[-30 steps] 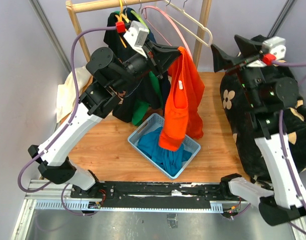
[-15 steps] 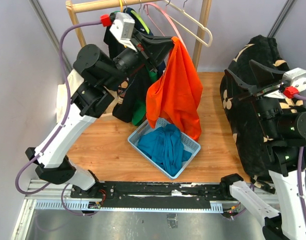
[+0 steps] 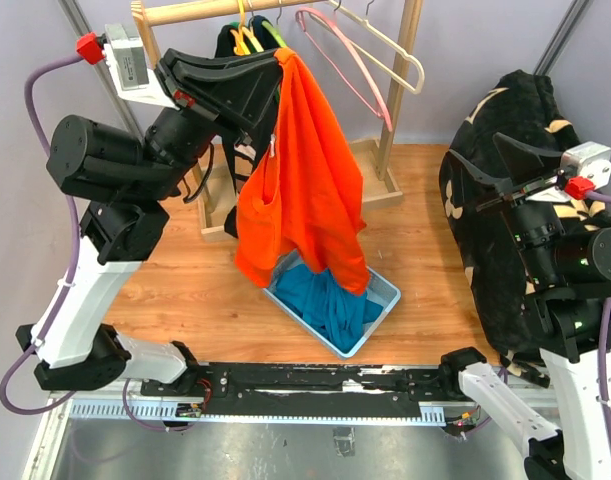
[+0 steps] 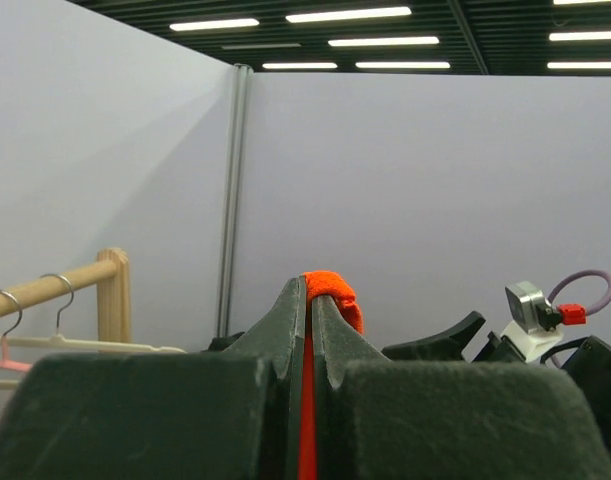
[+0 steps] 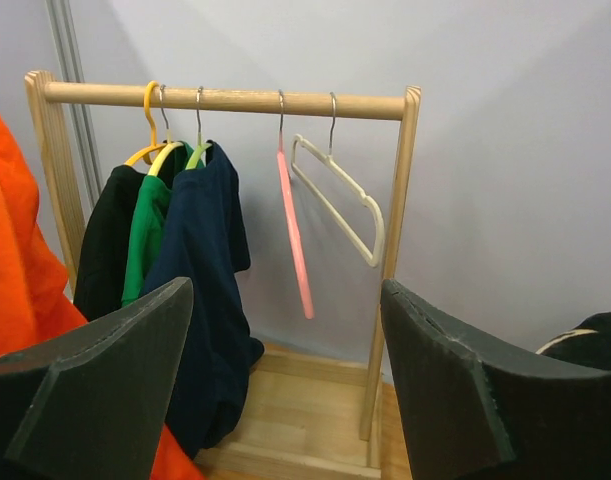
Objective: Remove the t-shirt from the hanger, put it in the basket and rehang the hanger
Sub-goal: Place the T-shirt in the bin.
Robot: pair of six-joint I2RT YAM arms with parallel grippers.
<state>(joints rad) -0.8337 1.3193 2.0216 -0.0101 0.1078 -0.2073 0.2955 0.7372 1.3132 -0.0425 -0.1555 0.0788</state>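
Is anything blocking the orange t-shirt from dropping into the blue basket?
Nothing visible does. The left gripper holds the t-shirt hanging right over the basket, which contains only a blue garment.

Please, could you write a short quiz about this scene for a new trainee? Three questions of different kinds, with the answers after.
1. True or false: the left fingers are shut on the orange t-shirt.
2. What lies in the basket? A) a blue garment B) a yellow hanger C) nothing
3. How many bare hangers hang on the wooden rail?

Key
1. True.
2. A.
3. Two: the pink hanger and the cream hanger.
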